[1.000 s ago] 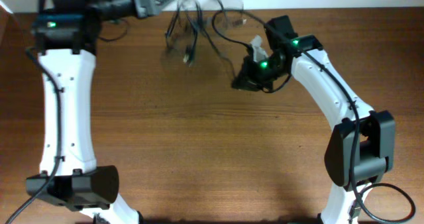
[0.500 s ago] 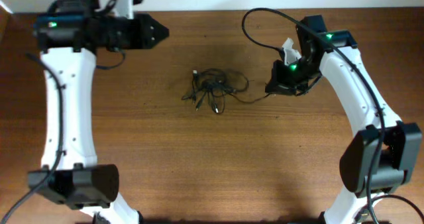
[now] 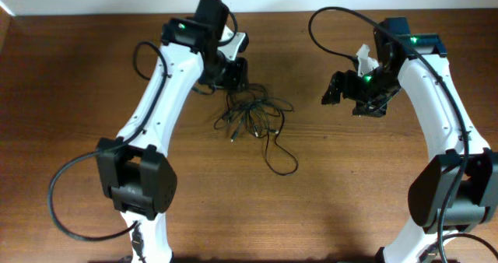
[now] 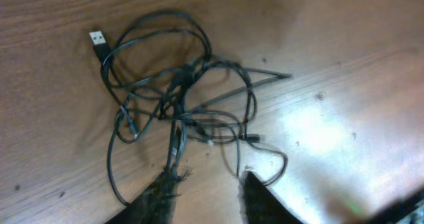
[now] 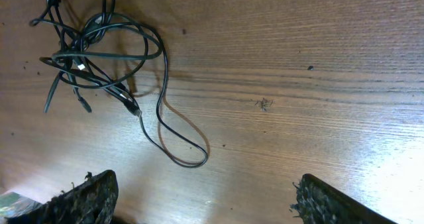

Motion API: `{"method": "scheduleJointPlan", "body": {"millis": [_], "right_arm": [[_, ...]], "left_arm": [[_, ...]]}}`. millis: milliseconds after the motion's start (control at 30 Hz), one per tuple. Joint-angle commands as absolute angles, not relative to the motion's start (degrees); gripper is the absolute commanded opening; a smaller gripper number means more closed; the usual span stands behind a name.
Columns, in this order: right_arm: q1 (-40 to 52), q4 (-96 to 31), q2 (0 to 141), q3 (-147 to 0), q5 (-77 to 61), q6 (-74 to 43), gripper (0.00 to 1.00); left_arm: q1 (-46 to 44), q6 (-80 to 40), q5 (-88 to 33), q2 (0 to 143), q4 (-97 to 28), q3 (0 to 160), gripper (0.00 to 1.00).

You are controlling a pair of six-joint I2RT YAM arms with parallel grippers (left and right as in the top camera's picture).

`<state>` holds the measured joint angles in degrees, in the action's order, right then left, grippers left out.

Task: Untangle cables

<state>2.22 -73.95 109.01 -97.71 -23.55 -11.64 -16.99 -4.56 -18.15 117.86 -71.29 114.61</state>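
Untangling barely begun: the cables point(image 3: 249, 117) are seen in one knotted clump.
They lie mid-way across the wooden table point(image 3: 350, 208), one loop trailed loose; the left gripper point(image 4: 212, 181) is held just over them, fingers apart, the right gripper point(image 5: 202, 194) spread wide, well aside. Open wood is left all round; no edge is close.

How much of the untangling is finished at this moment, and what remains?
Done: only one loop trails free of the cables. In hand: nothing; the left gripper is open at their edge, and the right gripper is open and apart from them. Left: the cables are knotted together, so almost the whole job.
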Motion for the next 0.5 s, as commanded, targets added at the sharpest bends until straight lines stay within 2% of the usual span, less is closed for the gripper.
{"method": "scheduleJointPlan", "body": {"millis": [0, 133, 200, 233, 467], "right_arm": [[2.2, -74.1, 107.7, -99.1, -22.9, -10.7, 0.89], [2.2, -74.2, 107.7, -99.1, -22.4, -10.7, 0.90], [2.2, -74.2, 107.7, -99.0, -22.2, -10.7, 0.90], [2.2, -74.2, 107.7, -99.0, -22.2, -10.7, 0.91], [2.2, -74.2, 107.7, -99.0, -21.8, -10.7, 0.91]], "left_arm": [[-17.1, -11.4, -15.2, 118.2, -67.0, 107.4, 0.45], [-17.2, -20.7, -15.2, 118.2, -53.2, 96.4, 0.44], [-17.5, -21.6, -15.4, 118.2, -48.6, 93.6, 0.54], [-17.8, -21.6, -15.4, 118.2, -46.9, 92.8, 0.56], [-22.4, -1.6, -15.4, 118.3, -43.4, 92.0, 0.59]]}}
